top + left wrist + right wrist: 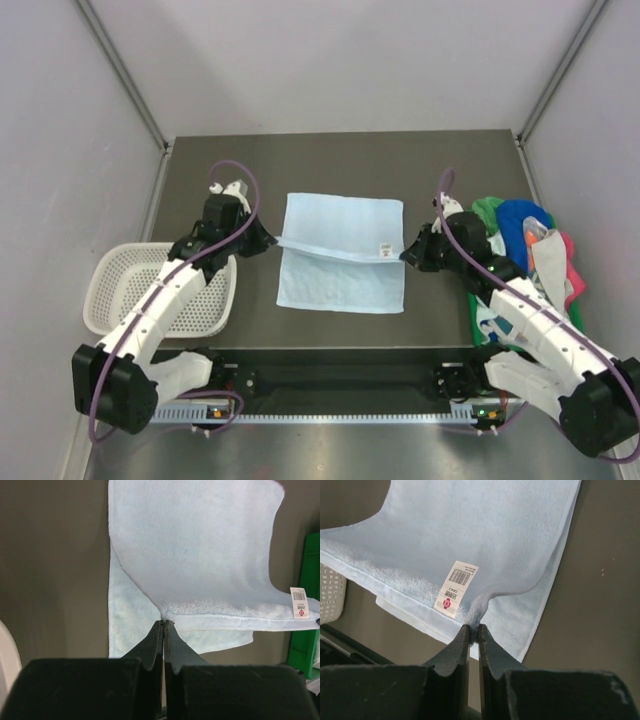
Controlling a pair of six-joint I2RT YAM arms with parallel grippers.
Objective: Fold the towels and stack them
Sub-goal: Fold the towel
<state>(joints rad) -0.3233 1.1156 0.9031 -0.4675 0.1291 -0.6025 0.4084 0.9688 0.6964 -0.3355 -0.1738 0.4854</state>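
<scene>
Basket (100,270): set by the bench's left edge; nothing is seen inside.
Left claw (163,622): clenched on a towel corner.
Pale blue towel (340,225): laid mid-bench, one edge lifted.
Right claw (473,626): clenched on the other corner.
Fold: corners should be moved together, edges matched.
Green tray (306,605): at the right edge, piled with coloured towels (525,235).

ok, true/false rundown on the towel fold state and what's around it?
1. The left gripper and right gripper are both shut on the pale blue terry towel. True.
2. That towel lies flat in one layer. False: its held edge is lifted above a lower layer.
3. The white plastic mesh basket sits to the right of the towel. False: it sits to its left.
4. A heap of coloured towels lies to the right of the right gripper. True.
5. The towel's paper label is next to the left gripper. False: it is next to the right gripper.
</scene>
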